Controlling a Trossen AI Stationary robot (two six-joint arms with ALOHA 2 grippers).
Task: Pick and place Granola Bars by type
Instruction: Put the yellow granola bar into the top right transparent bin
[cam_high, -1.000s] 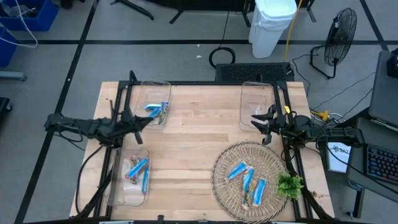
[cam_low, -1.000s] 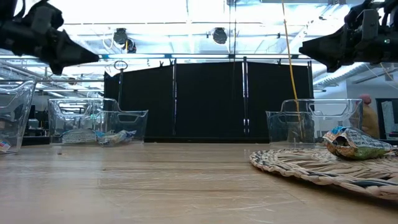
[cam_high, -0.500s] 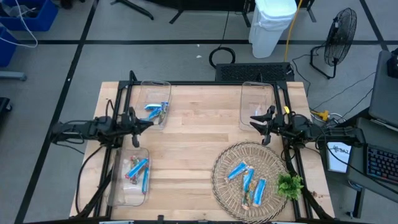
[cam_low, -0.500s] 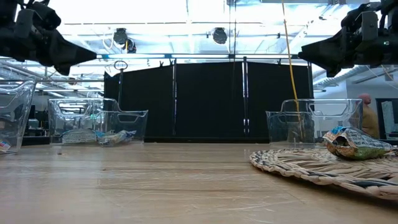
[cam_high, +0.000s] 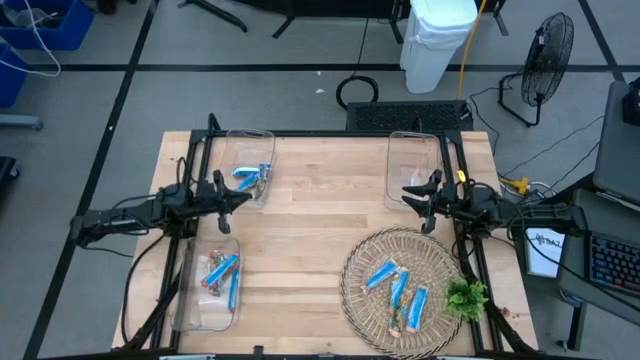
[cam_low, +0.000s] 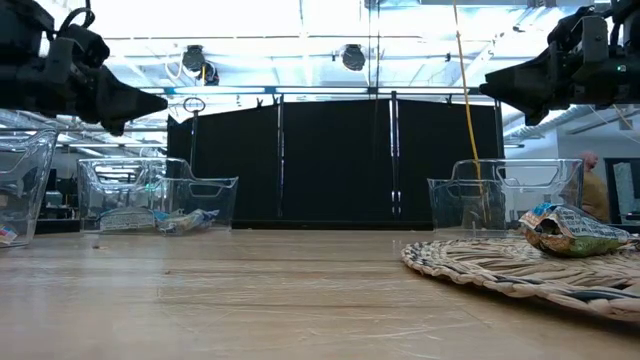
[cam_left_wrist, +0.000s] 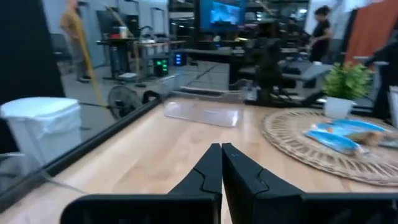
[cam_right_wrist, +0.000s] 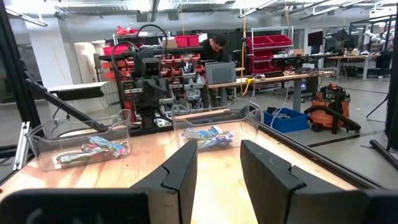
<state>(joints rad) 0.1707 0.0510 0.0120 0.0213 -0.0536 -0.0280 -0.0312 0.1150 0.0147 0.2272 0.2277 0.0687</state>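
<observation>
Several granola bars (cam_high: 399, 290), mostly shiny blue, lie on a round woven tray (cam_high: 357, 262) at the table's near right. More bars (cam_high: 222, 272), blue and multicoloured, lie in the near left clear bin (cam_high: 190, 305). Others (cam_high: 250, 176) sit in the far left bin (cam_high: 250, 138). My left gripper (cam_high: 240, 196) hovers shut between the two left bins, pointing right; its wrist view shows the fingers (cam_left_wrist: 221, 158) closed together. My right gripper (cam_high: 410, 195) hovers open by the far right bin (cam_high: 413, 140), pointing left, with a gap between its fingers (cam_right_wrist: 217, 168).
A green leafy plant in a white pot stands at the woven tray's right rim. The table's middle is bare wood (cam_high: 320, 230). Black frame rails (cam_high: 330, 135) run along the far edge and both sides. A person stands far off in the room (cam_right_wrist: 217, 46).
My left arm has swung its rear part toward the table's near edge, while its shut gripper has stayed between the two left bins, shifting slightly right. My right arm has kept still.
</observation>
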